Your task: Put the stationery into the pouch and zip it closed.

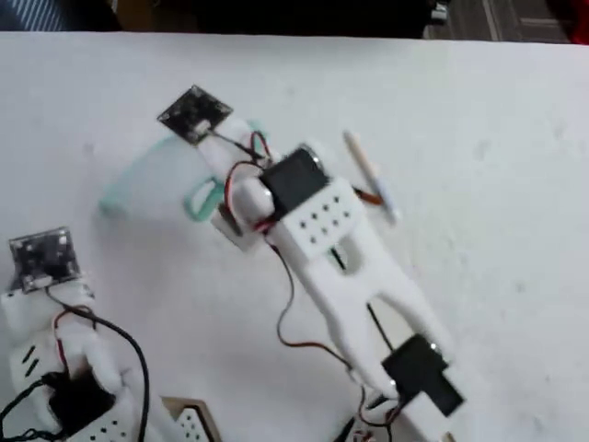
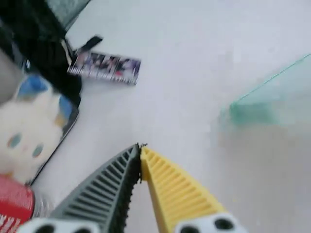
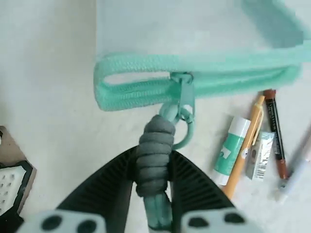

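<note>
Closest to the lens, the grey knotted cord pull (image 3: 155, 138) is pinched between the closed fingers of the right gripper (image 3: 153, 158). It is clipped to the zip slider (image 3: 181, 80) of the mint-green pouch (image 3: 194, 43), which is laid flat on the white table (image 1: 479, 110), left of centre and towards the far side. Just right of the pouch, outside it, the stationery is gathered: a glue stick (image 3: 229, 150), an orange pencil (image 3: 246, 145) and a brown pen (image 3: 274, 131).

The pouch is judged soft, light and floppy, likely to be dragged along when the pull is drawn unless its end is pinned; the cord is the surest hold. The sticks are judged stiff, light and prone to roll, best taken across the middle.

At the near left, the left gripper (image 2: 140, 151) is seen with fingers closed on nothing, near a corner of the pouch.
</note>
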Robot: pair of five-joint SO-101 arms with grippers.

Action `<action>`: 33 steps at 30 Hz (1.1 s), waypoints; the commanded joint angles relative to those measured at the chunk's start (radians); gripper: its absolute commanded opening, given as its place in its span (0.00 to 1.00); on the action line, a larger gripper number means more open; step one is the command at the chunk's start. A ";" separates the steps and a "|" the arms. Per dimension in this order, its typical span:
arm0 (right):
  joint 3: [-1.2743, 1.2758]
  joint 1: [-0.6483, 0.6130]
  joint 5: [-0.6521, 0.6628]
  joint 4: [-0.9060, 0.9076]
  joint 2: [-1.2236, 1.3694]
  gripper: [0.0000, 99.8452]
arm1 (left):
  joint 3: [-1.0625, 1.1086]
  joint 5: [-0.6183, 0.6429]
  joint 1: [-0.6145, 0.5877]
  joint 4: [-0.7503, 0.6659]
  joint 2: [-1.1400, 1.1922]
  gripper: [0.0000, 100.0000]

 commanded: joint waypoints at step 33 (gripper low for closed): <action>-0.172 0.005 0.133 0.027 -0.386 0.02 | -0.422 0.207 0.768 0.244 -0.005 0.27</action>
